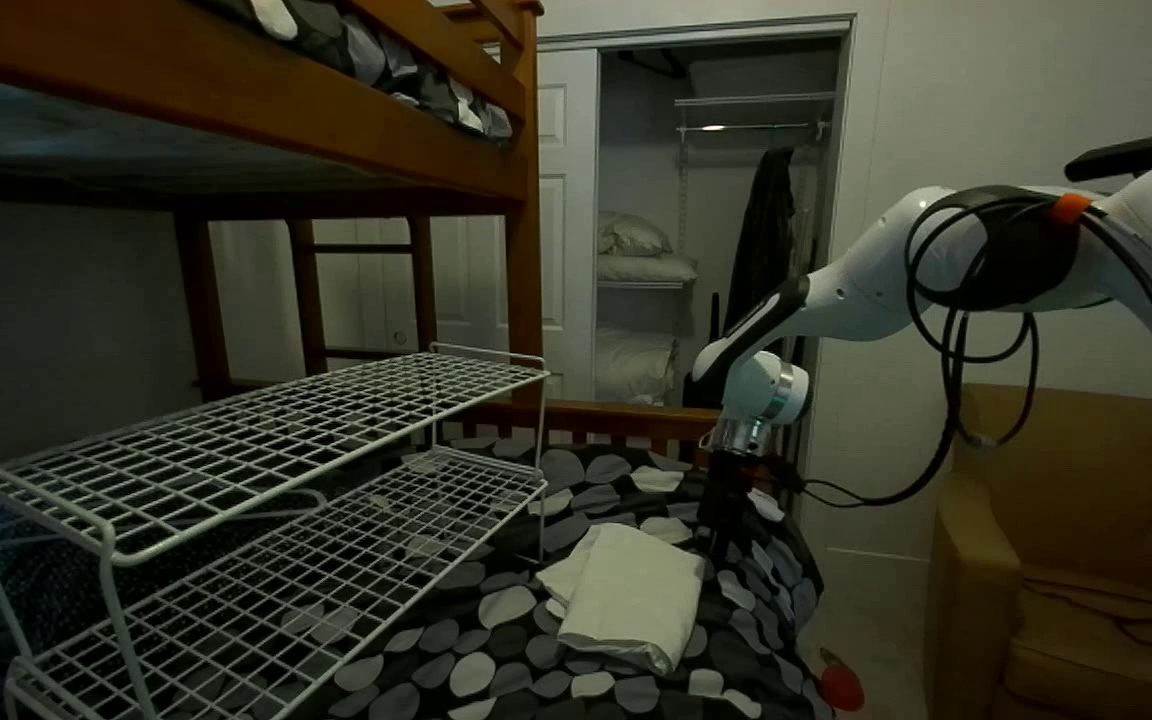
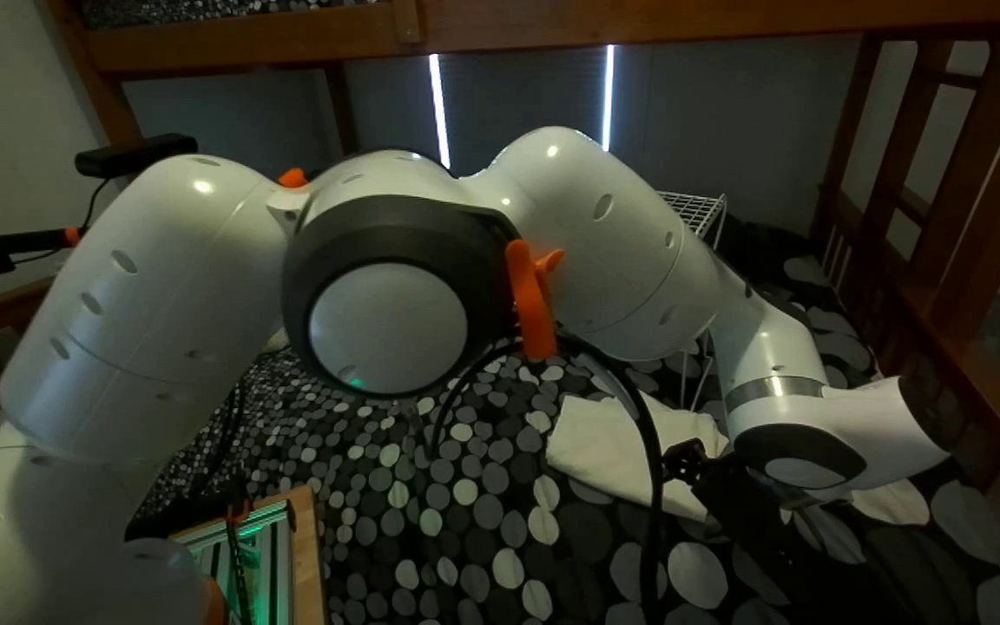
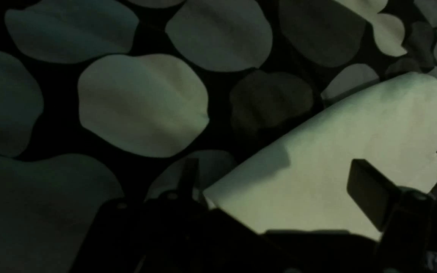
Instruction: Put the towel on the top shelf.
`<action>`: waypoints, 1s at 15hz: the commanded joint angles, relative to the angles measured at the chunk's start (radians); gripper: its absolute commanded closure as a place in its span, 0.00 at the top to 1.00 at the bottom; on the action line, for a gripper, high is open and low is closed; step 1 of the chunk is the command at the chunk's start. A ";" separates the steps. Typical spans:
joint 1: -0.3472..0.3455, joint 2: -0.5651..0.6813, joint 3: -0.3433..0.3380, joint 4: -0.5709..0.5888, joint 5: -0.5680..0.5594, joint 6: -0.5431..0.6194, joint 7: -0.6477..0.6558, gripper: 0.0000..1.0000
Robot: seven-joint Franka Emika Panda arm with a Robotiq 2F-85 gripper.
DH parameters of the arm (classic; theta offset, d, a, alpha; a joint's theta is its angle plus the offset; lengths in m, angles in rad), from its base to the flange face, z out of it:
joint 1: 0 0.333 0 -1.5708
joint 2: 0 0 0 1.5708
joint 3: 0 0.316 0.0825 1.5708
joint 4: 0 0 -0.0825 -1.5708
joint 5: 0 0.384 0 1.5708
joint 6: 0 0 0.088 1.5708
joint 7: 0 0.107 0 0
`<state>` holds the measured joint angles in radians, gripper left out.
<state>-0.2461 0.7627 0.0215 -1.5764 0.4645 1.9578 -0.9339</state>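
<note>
The towel (image 1: 636, 598) is a cream-white folded cloth lying on the spotted bedding beside the rack. It also shows in an exterior view (image 2: 604, 447), partly behind the arm's cable and gripper, and in the wrist view (image 3: 340, 159). My gripper (image 1: 721, 535) points down at the towel's edge. In the wrist view the gripper (image 3: 275, 167) is open, with a corner of the towel seen between its spread fingers. I cannot tell whether the fingers touch it. The top shelf (image 1: 276, 440) is a bare white wire grid; the arm hides most of it in an exterior view (image 2: 695, 208).
The lower wire tier (image 1: 336, 560) sits under the top shelf on the black spotted bedding (image 1: 496, 640). The brown bunk frame (image 1: 336, 130) overhangs the rack. A tan armchair (image 1: 1066, 560) stands beside the bed. Loose black cables (image 1: 946, 400) hang from the arm.
</note>
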 commanded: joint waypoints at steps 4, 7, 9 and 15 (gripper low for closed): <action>-0.028 0.092 0.050 0.086 -0.015 0.009 -0.002 1.00; -0.037 0.121 0.060 0.113 -0.009 0.009 -0.001 1.00; -0.044 0.138 0.069 0.131 -0.005 0.008 -0.007 1.00; -0.058 0.170 0.093 0.175 -0.006 -0.007 -0.022 0.53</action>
<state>-0.2765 0.8964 0.0817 -1.4427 0.4645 1.9648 -0.9373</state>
